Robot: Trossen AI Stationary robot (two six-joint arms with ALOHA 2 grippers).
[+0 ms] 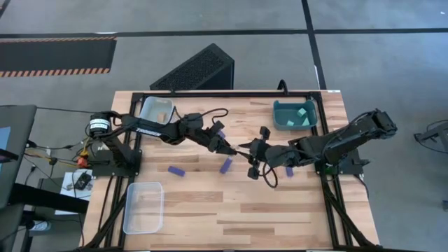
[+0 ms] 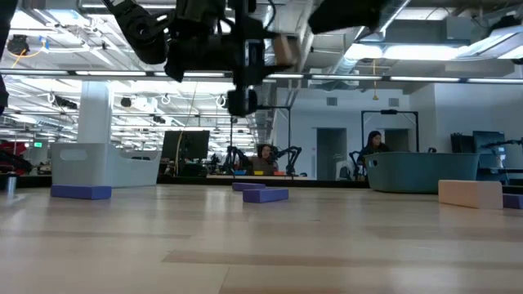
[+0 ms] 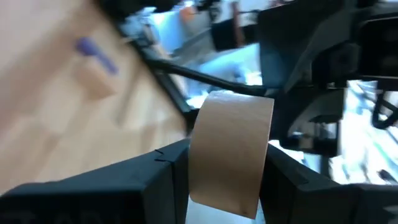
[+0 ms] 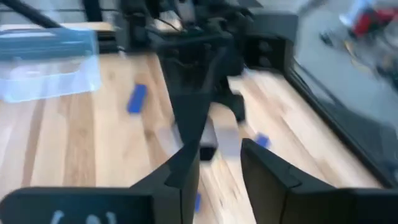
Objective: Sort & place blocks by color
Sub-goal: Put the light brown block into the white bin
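Observation:
Above the middle of the table my two grippers meet tip to tip. A pale tan block (image 3: 231, 118) stands between the fingers of my left gripper (image 3: 227, 155), which is shut on it and comes from the table's left (image 1: 231, 147). My right gripper (image 4: 217, 149) faces it from the right (image 1: 253, 159). It is open, its fingers on either side of the tan block's other end (image 4: 225, 134) with a gap showing. Dark blue bars (image 1: 176, 170) (image 1: 225, 165) lie flat on the wood. My left gripper pinches the tan block by two opposite faces (image 3: 200, 163) between its two fingers. The fingers come nearly level from the table's left. The block is lifted clear of the table and sticks out past the fingertips toward my right gripper.
A teal bin (image 1: 294, 115) with cyan cubes stands at the far right. One clear bin (image 1: 155, 110) stands at the far left, another (image 1: 143, 206) at the near left. A blue bar (image 1: 289, 171) lies under my right arm. A tan block (image 2: 470, 193) rests on the table.

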